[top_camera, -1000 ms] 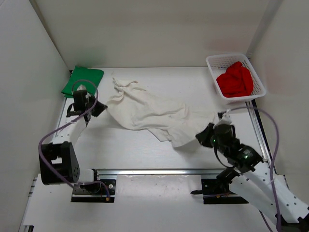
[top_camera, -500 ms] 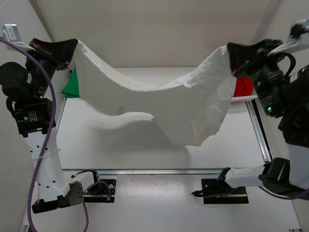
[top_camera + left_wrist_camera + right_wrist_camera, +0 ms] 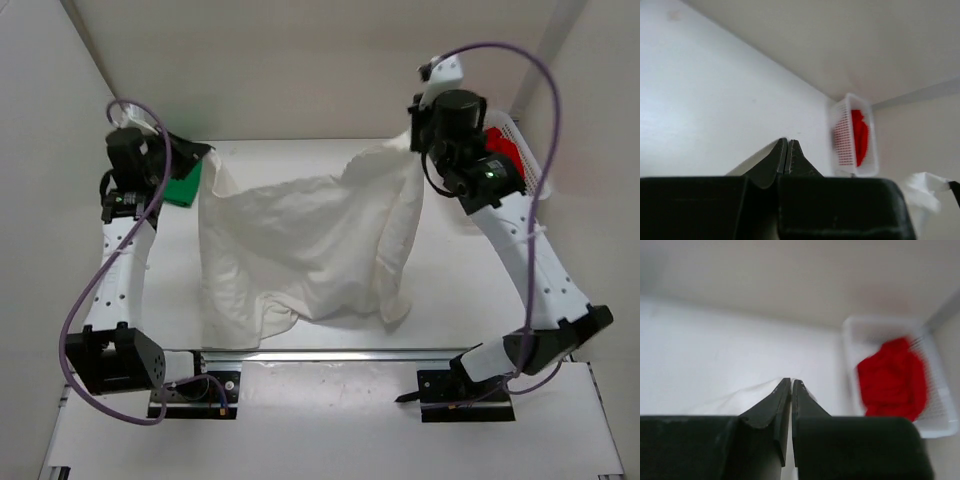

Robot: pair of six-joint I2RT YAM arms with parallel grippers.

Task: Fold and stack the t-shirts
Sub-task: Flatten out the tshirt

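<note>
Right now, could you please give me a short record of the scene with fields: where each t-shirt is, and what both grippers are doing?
white t-shirt: held up, spread between both grippers; lower edge seems to reach the table
green t-shirt: far left of table, partly hidden behind left arm
red t-shirt: crumpled in the basket
left gripper: shut on one upper corner of white t-shirt
right gripper: shut on the other upper corner
</note>
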